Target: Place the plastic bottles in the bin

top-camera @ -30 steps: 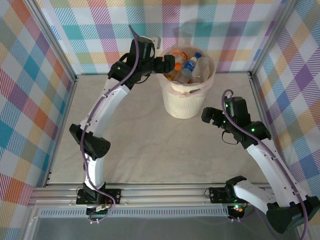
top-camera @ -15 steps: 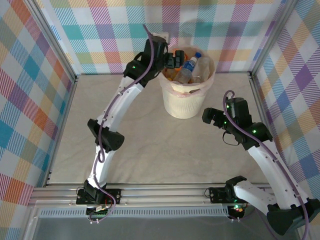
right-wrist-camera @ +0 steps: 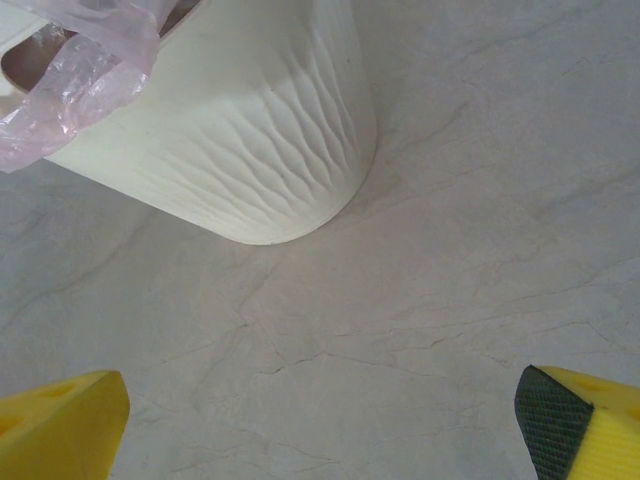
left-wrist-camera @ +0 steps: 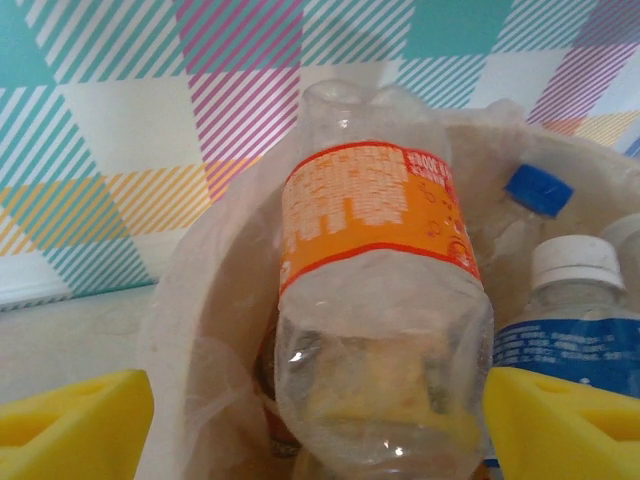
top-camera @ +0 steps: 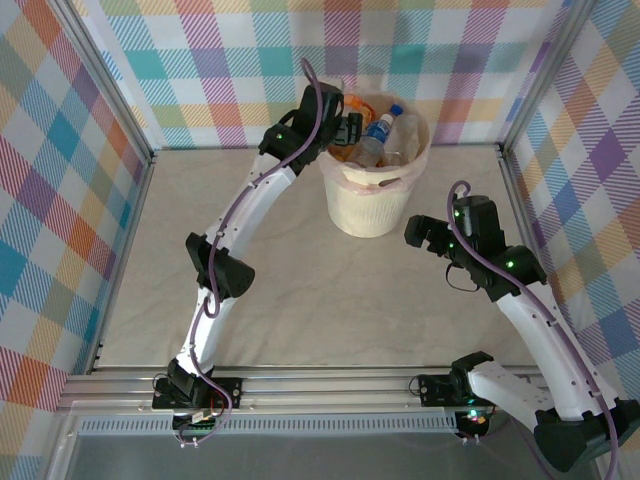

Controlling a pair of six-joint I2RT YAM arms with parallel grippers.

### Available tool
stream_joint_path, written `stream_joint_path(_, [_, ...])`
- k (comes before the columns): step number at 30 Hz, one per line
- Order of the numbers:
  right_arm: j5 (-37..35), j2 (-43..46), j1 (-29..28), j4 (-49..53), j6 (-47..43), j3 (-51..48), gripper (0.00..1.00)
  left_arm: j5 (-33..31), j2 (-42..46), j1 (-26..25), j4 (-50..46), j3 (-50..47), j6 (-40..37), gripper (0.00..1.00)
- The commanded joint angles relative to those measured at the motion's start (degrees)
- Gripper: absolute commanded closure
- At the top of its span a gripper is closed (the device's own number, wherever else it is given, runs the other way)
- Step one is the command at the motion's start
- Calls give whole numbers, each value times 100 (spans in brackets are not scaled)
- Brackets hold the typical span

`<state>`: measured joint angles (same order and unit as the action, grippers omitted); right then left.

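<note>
The cream bin (top-camera: 368, 208) stands at the back of the table with a pinkish bag liner (right-wrist-camera: 70, 70) over its rim and several plastic bottles inside. My left gripper (top-camera: 347, 128) hangs over the bin's left rim. It is open (left-wrist-camera: 318, 420), its yellow fingers (left-wrist-camera: 75, 415) far apart. An orange-label bottle (left-wrist-camera: 375, 210) lies between them inside the bin, clear of the left finger and close to the right one. Beside it are a blue-label bottle (left-wrist-camera: 565, 340) and a blue cap (left-wrist-camera: 538, 190). My right gripper (top-camera: 418, 232) is open over bare table right of the bin (right-wrist-camera: 250, 130).
Checked walls close off the back and sides, and the bin stands near the back wall. A metal rail (top-camera: 320, 385) runs along the near edge by the arm bases. The marbled tabletop (right-wrist-camera: 400, 330) stretches in front of the bin.
My left arm shifted slightly right over the bin's left rim. The right arm has not moved.
</note>
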<state>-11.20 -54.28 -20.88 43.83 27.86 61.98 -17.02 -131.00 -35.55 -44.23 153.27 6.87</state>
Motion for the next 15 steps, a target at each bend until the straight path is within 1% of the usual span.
stream_joint_path(1, [108, 40, -20, -145, 3, 8, 0, -267, 316, -31, -238, -58, -59, 19])
stream_joint_path(4, [109, 45, -18, -155, 34, -18, 0, -202, 551, -31, -167, -379, -33, 23])
stream_joint_path(9, [118, 58, -20, -158, 51, -36, 0, 25, 987, -29, 119, -1003, -13, 25])
stream_joint_path(12, [126, 58, -20, -162, 52, -36, 0, 167, 1208, -29, 166, -1229, 24, 25])
stream_joint_path(15, [119, 75, -19, -163, 54, -45, 0, 442, 1413, -26, 174, -1346, 73, 21])
